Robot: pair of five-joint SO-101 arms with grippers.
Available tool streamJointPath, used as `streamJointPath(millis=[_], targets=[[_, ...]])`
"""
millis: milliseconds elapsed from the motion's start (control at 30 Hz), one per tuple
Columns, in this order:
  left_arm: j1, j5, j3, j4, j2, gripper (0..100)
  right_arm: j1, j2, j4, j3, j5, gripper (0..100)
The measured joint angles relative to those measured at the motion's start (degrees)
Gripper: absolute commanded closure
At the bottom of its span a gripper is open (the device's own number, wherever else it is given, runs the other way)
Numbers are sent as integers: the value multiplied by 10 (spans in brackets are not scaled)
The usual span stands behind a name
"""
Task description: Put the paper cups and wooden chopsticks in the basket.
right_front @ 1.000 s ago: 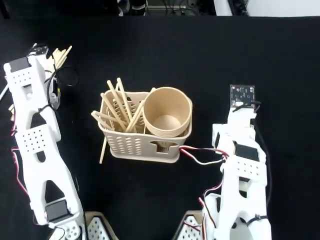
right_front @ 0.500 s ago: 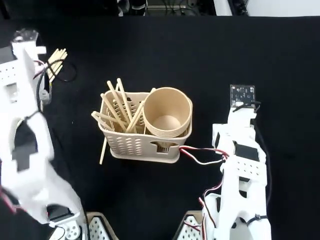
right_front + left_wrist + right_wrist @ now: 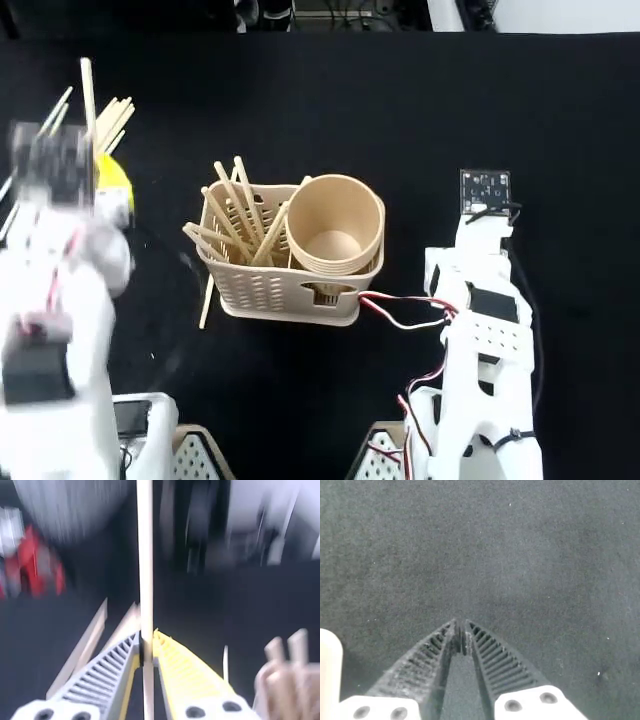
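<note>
Chopstick [image 3: 145, 555] in raised left hand [image 3: 146, 639]

One basket [image 3: 280, 290], one stack of paper cups [image 3: 335, 245], many chopsticks [image 3: 112, 120]

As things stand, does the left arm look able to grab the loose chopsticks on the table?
Probably not yet: the left claw is shut on one chopstick, though nothing else blocks the loose chopsticks.
</note>
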Motion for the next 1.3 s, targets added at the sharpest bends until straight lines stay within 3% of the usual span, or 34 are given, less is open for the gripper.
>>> streamJointPath(millis=[200,433,567,833,1000,1167,1300], targets=[[105,69,105,-235,-151,971,0,0,0,0,0,974],[128,234,98,-282,-122,971,0,0,0,0,0,974],[133,250,105,-282,-60,971,0,0,0,0,0,974],[155,253,239,-287,-18,964,0,0,0,0,0,974],[162,253,260,-277,-20,799,0,0,0,0,0,974],[164,253,222,-155,-19,779,0,0,0,0,0,974],[164,224,110,-35,-17,779,0,0,0,0,0,974]])
